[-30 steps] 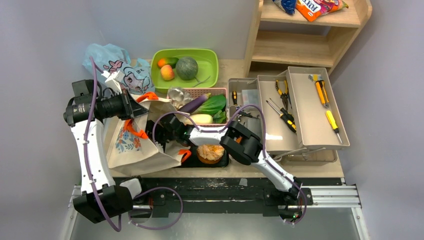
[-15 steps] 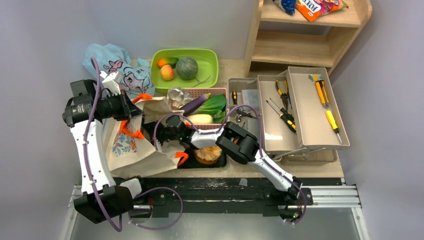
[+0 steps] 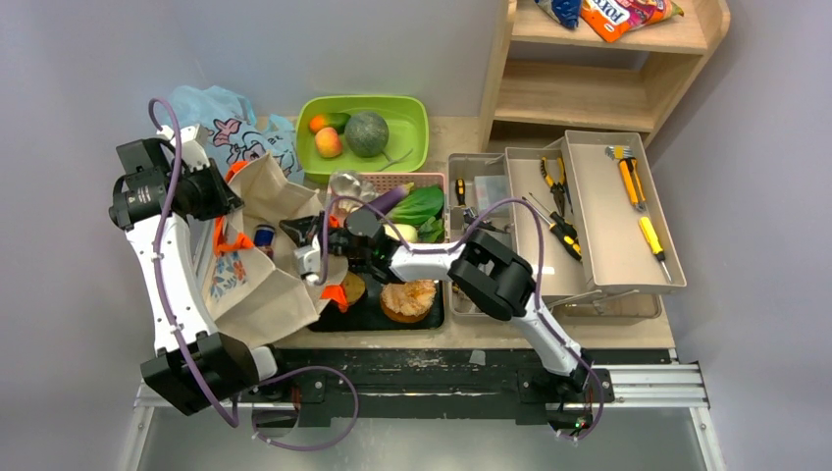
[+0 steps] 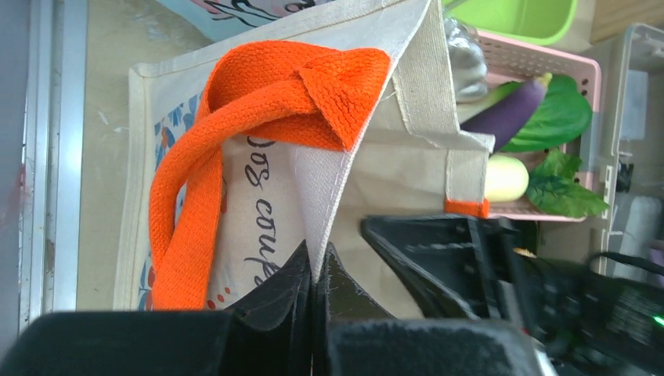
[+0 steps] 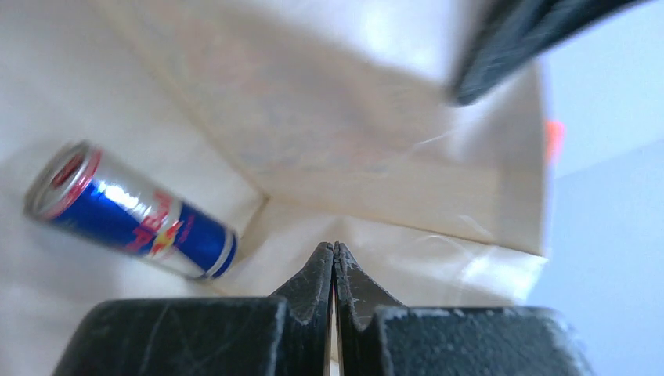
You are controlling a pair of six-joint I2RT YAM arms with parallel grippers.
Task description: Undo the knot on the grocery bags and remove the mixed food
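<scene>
The blue-and-silver drink can (image 5: 129, 210) lies sideways inside the beige canvas tote (image 4: 258, 205) with orange woven handles (image 4: 235, 86). The left tool (image 4: 315, 265) pinches the tote's stiff rim. The right tool (image 5: 333, 252) is closed at its mouth; whether it grips cloth is unclear. This looks like the emptying stage: next, the right tool should open around the smooth, rollable cylinder.

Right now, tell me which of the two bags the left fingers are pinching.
The beige canvas tote with orange handles: the left fingers clamp its rim. The light-blue plastic bag lies behind it, ungripped.
</scene>
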